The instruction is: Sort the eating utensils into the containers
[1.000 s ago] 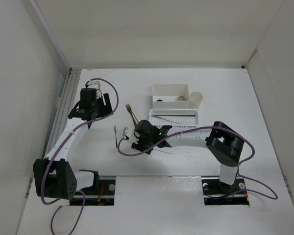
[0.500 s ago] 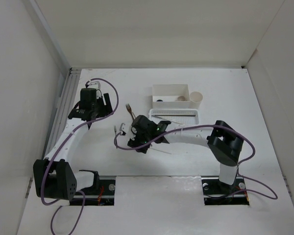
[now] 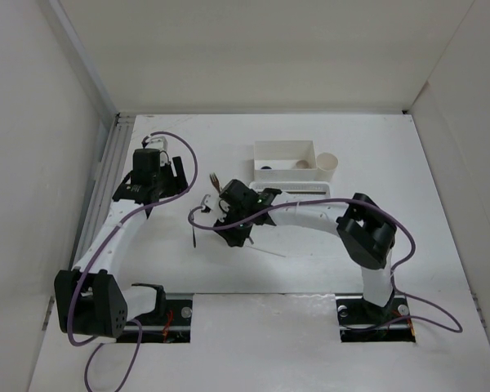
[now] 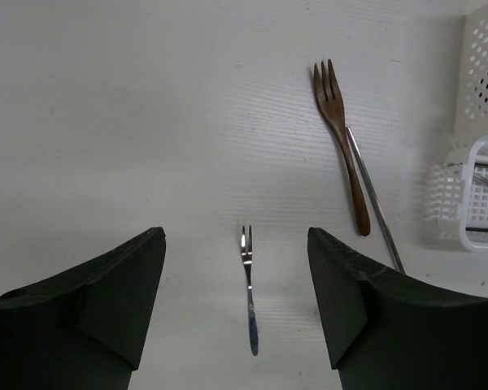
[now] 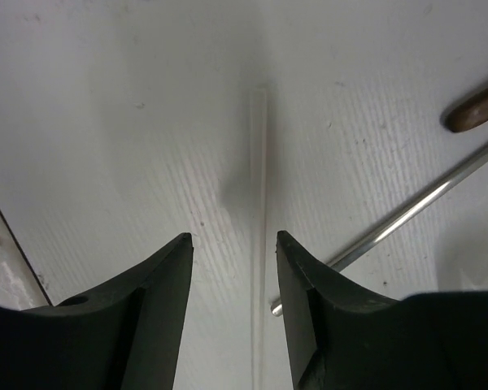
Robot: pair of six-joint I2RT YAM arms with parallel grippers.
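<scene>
In the left wrist view a small silvery fork [image 4: 249,288] lies on the table between my open left gripper [image 4: 236,237] fingers, below them. A brown fork [image 4: 342,138] and a silvery chopstick [image 4: 374,199] lie to its right. My right gripper [image 5: 233,238] is open and low over a pale, nearly clear chopstick [image 5: 259,195] that runs between its fingers. The silvery chopstick [image 5: 407,207] and the brown fork's handle end [image 5: 476,106] lie to its right. In the top view the right gripper [image 3: 229,231] is left of the white perforated basket [image 3: 312,189]. The left gripper [image 3: 151,175] is farther left.
A white rectangular box [image 3: 284,149] with small dark and cream items inside stands behind the basket, with a cream cup [image 3: 327,163] to its right. The basket's corner [image 4: 472,195] shows at the right edge of the left wrist view. Purple cables loop beside both arms.
My right gripper has moved slightly back and left, still by the pale chopstick near the brown fork. The left arm has not moved.
</scene>
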